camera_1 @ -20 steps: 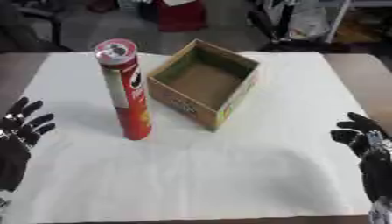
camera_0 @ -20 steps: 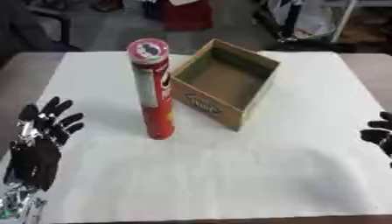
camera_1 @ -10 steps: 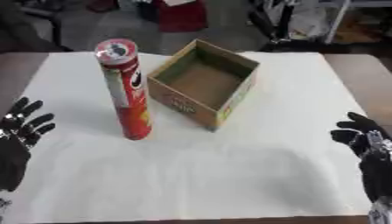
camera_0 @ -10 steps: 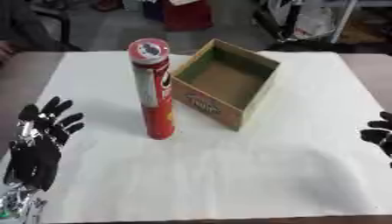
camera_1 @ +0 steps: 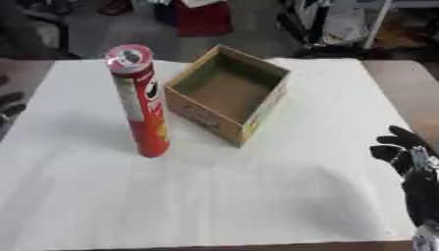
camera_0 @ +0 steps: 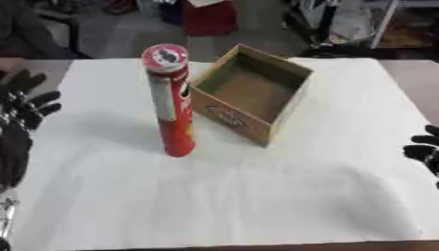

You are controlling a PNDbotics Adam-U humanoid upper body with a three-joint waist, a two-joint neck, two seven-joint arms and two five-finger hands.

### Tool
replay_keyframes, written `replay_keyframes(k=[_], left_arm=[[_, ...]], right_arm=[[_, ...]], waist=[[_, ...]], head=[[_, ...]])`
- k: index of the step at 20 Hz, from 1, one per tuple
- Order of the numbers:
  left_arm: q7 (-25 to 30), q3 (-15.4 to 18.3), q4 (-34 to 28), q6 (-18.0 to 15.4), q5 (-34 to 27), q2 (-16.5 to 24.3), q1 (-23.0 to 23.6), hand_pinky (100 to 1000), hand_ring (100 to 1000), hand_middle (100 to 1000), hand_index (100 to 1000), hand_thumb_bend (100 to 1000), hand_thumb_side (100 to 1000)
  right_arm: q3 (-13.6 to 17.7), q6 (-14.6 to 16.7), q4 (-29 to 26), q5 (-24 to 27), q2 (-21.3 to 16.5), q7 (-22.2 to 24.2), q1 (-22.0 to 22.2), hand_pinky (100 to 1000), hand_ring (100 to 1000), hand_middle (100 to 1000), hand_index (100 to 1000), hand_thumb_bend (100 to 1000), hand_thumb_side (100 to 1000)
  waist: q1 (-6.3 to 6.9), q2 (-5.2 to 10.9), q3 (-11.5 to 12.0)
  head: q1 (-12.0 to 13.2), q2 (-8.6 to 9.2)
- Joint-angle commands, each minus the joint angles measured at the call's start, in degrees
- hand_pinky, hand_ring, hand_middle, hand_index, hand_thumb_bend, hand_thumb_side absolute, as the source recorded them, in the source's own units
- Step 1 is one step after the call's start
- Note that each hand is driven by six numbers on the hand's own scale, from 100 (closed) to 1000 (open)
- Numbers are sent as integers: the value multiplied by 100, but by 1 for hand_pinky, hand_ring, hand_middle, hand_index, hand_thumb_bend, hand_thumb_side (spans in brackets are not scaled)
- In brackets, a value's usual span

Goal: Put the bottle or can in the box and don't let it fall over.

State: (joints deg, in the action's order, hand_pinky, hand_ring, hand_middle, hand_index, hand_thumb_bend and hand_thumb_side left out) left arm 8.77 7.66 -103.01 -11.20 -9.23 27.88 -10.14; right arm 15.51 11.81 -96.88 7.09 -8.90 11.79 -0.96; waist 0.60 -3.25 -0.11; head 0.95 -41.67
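Cardboard box [camera_0: 253, 93], open at the top and turned cornerwise, sits on the white cloth [camera_0: 231, 196] covering the table. Just left of the box, near but not touching it, a tall red crisp can [camera_0: 171, 105] with a pale lid stands upright on the cloth. Well left of the box, at the cloth's edge, the left hand [camera_0: 19, 115] shows with fingers spread wide and pointing roughly level, holding nothing. Well right of the box and nearer the camera, the right hand [camera_1: 413, 169] rests with relaxed, straight fingers, likewise empty.
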Motion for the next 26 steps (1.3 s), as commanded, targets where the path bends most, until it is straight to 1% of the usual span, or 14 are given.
replay_keyframes(k=[1,3,5,6,8,9,11,13,16,19,20,23,26], left_arm=[[-122,-85,-106,-330,310,1210,-366,876,852,909,1000,154,995],[-123,-279,24,-504,442,1826,-692,877,859,910,1000,140,989],[-54,-555,226,-692,668,2457,-1174,877,867,912,1000,170,961],[44,-765,356,-802,876,2741,-1468,878,872,913,1000,186,960],[299,-1222,677,-1059,1403,3048,-2052,883,883,914,1000,240,952],[425,-1419,848,-1191,1684,3078,-2311,886,887,914,1000,262,951],[689,-1781,1175,-1465,2237,2937,-2841,888,891,914,1000,294,948],[946,-2113,1540,-1708,2712,2689,-3328,893,899,918,1000,323,956],[1338,-2456,2063,-1993,3308,2270,-3851,893,901,921,1000,329,976],[1630,-2607,2514,-2166,3672,1852,-4187,893,900,921,1000,324,983],[1685,-2636,2651,-2206,3729,1724,-4253,894,898,920,1000,305,995],[1781,-2684,2984,-2291,3773,1454,-4371,896,896,919,1000,289,1000],[1758,-2675,3208,-2270,3734,1291,-4413,898,891,916,1000,286,1000]], right_arm=[[22,-4,-73,-25,-145,-4,-17,729,663,651,817,100,843],[8,-8,-72,-30,-162,7,-7,729,663,651,817,100,843],[-11,-14,-73,-31,-186,21,-2,729,663,651,817,100,843],[-29,-19,-73,-31,-199,34,-1,729,664,651,817,100,843],[-65,-28,-73,-34,-223,68,5,729,663,651,817,100,843],[-75,-31,-73,-34,-232,81,8,729,663,651,817,100,843],[-85,-36,-67,-34,-246,95,14,729,663,650,817,100,844],[-92,-34,-59,-33,-264,104,19,728,663,650,817,100,844],[-88,-28,-51,-25,-272,101,28,728,663,650,817,100,845],[-101,-31,-48,-22,-268,112,28,728,663,650,817,100,845],[-111,-32,-50,-20,-264,122,23,728,663,650,817,100,845],[-121,-35,-52,-13,-258,141,18,728,663,650,817,100,845],[-119,-36,-55,-6,-251,142,10,728,663,650,817,100,844]], waist=[[30,96,-33],[53,112,-65],[96,133,-109],[120,144,-138],[157,168,-192],[169,176,-212],[186,184,-280],[192,183,-338],[203,182,-399],[208,179,-419],[208,176,-431],[206,173,-460],[201,173,-486]], head=[[-2,15],[1,9],[28,8],[34,12],[38,15],[39,16],[51,34],[29,51],[8,64],[9,69],[17,70],[33,82],[45,103]])
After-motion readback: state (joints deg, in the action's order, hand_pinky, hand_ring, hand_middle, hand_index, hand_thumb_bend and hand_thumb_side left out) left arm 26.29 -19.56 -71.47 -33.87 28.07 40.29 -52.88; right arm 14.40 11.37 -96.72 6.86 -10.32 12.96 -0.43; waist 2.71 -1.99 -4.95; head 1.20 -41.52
